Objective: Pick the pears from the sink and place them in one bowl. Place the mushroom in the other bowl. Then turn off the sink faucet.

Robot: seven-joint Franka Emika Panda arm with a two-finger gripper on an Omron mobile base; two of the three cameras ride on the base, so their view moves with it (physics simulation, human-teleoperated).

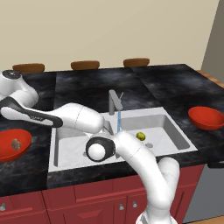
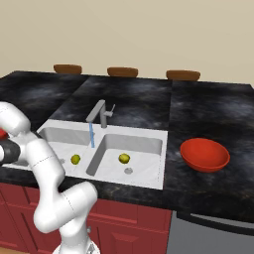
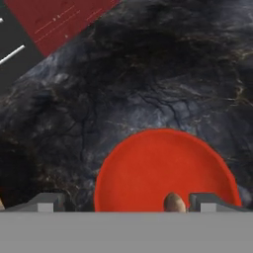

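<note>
With jaws released above the left bowl [image 3: 163, 173] holding the mushroom [image 3: 173, 202], we next need the 2 pears [image 2: 124, 158] from the sink [image 2: 149, 141].

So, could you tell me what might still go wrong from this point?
The mushroom lies in the left red bowl, close under the open gripper; a careless retreat could nudge the bowl. Both pears wait in the sink, one per basin, and being round may roll from the fingers. The faucet runs, so water could hinder grasping.
</note>
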